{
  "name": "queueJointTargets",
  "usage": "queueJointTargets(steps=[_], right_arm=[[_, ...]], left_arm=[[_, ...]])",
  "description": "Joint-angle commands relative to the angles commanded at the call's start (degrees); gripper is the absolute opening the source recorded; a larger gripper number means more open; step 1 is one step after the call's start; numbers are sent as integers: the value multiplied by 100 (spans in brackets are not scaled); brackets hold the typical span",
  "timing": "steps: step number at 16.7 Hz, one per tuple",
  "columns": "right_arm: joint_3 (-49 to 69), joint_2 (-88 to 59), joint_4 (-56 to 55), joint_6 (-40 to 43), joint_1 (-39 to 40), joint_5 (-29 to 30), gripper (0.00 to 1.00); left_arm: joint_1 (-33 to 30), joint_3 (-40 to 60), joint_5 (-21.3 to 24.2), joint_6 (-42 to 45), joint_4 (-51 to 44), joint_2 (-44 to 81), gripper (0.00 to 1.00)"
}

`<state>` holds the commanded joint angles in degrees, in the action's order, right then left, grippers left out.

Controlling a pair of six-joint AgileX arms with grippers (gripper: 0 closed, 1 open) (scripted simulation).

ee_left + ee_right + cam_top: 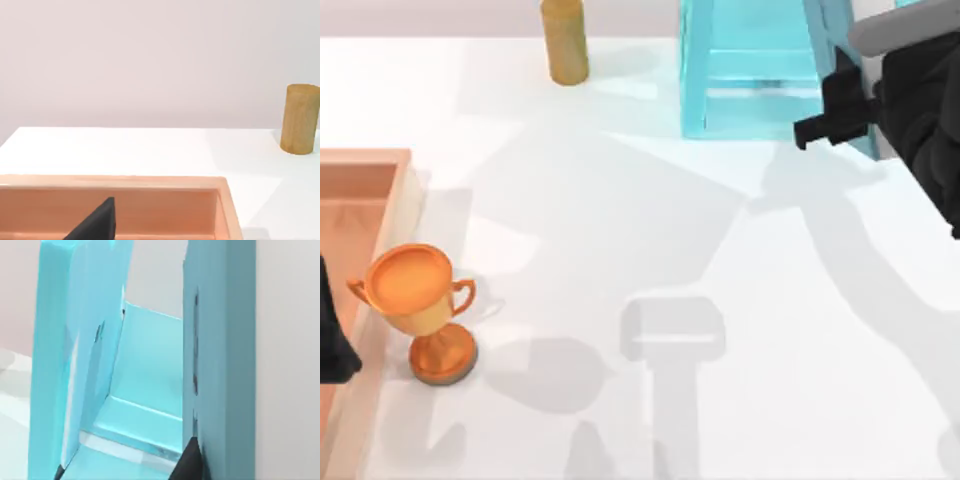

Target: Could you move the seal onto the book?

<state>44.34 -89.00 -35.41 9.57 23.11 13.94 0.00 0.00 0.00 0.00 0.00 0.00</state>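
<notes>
Currently, take the white table (650, 230) as the work surface and note the light cyan shelf unit (750, 70) standing at its far edge, right of centre. Note the wooden tray (380, 170) along the table's left edge, with the left arm (332, 345) parked over it. Record the left gripper (95, 227) as cannot tell. Find the right gripper (810, 128) just beside the shelf unit's right side; read its jaws as parted with nothing between them, since the right wrist view shows two dark tips apart and shelf boards visible between. Observe the orange trophy cup (420, 300) upright just beside the tray. Observe also the tan cylinder (565, 40) at the far edge, left of the shelf unit; do not assume it to be the seal, given its round wall. Mark the positions of the seal and the book as not determinable at this moment. Expect the seal to handle as a small, light, rigid block. Pinch it across two opposite flat faces, above mid-height, and keep it upright to avoid tipping. Expect the book to serve as a stiff, flat, broad landing; set down near the cover's middle.
</notes>
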Motion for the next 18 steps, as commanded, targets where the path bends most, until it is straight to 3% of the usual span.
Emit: queueJointTargets(steps=[6,10,13,18], right_arm=[[240,-1368,-286,3580,2429,1685,0],[338,-1881,-418,5275,3690,2575,0],[423,-2042,-492,5909,4249,2964,0],[455,-2064,-511,6026,4359,3042,0]], left_arm=[[0,0,0,0,0,0,100],[0,0,0,0,0,0,100],[0,0,0,0,0,0,100],[0,0,0,0,0,0,100]])
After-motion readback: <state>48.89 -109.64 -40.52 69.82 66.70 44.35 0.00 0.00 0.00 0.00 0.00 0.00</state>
